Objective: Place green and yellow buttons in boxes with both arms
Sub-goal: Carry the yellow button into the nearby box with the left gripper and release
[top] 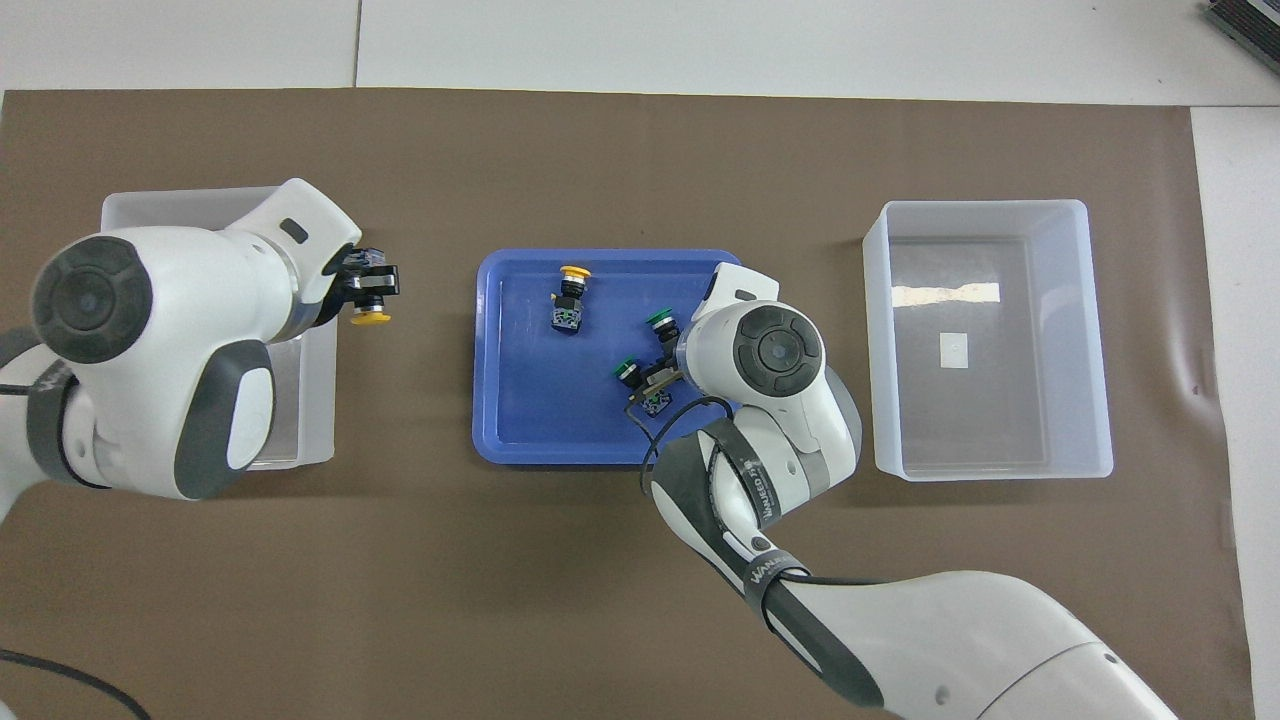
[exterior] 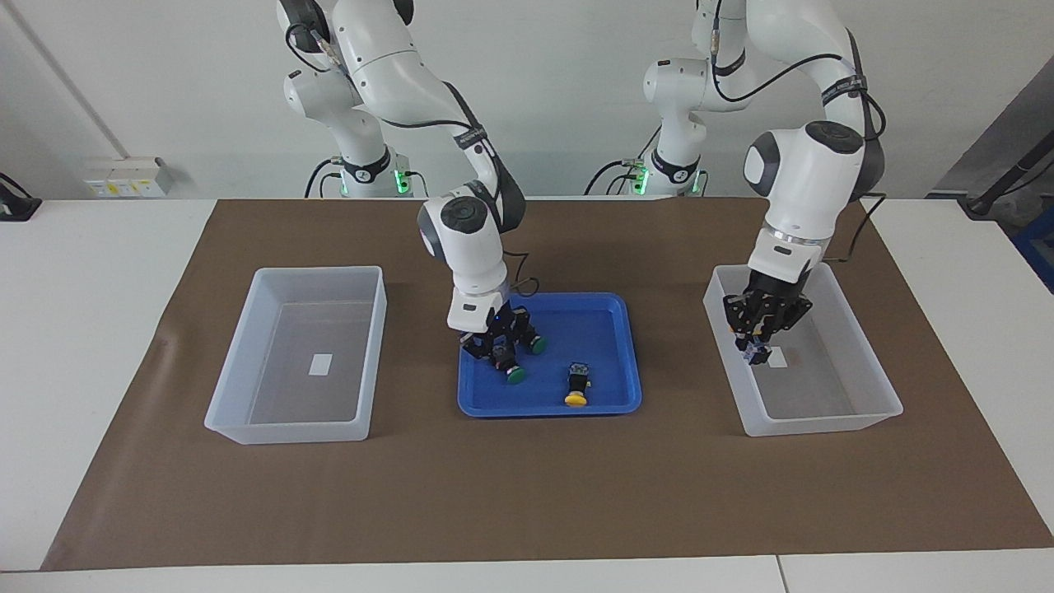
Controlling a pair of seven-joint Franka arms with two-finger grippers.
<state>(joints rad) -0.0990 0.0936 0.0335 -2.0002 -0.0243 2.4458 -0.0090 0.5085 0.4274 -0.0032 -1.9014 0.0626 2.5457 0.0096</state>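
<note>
Jaws of the left gripper [exterior: 759, 338] are clenched on a small dark-bodied, yellow-capped push button [top: 370, 315], held high beside the translucent whitish plastic box [exterior: 823, 422] at the left arm's end of the table, just off its tray-side edge and not yet over it; jaws of the right gripper [exterior: 496, 349] are closed down inside the shallow blue plastic tray [exterior: 547, 408], and they seem to pinch the dark body of a green-capped button [exterior: 516, 375], though the fingers hide the contact and I cannot be sure it is truly gripped.

Nearest the robots among the loose pieces, a second green button [exterior: 538, 345] lies on the tray floor just beside the right gripper, on the side toward the left arm; farther from the robots than both grippers' work, a second yellow button [exterior: 576, 387] lies on the tray, cap pointing away from the robots, apart from the right gripper; the twin box [exterior: 288, 430] at the right arm's end holds nothing but its label.

By my reading the task is at its start: no button rests in either box yet; one yellow is on its way to a box, one green is probably being taken, and the other two wait on the tray.
</note>
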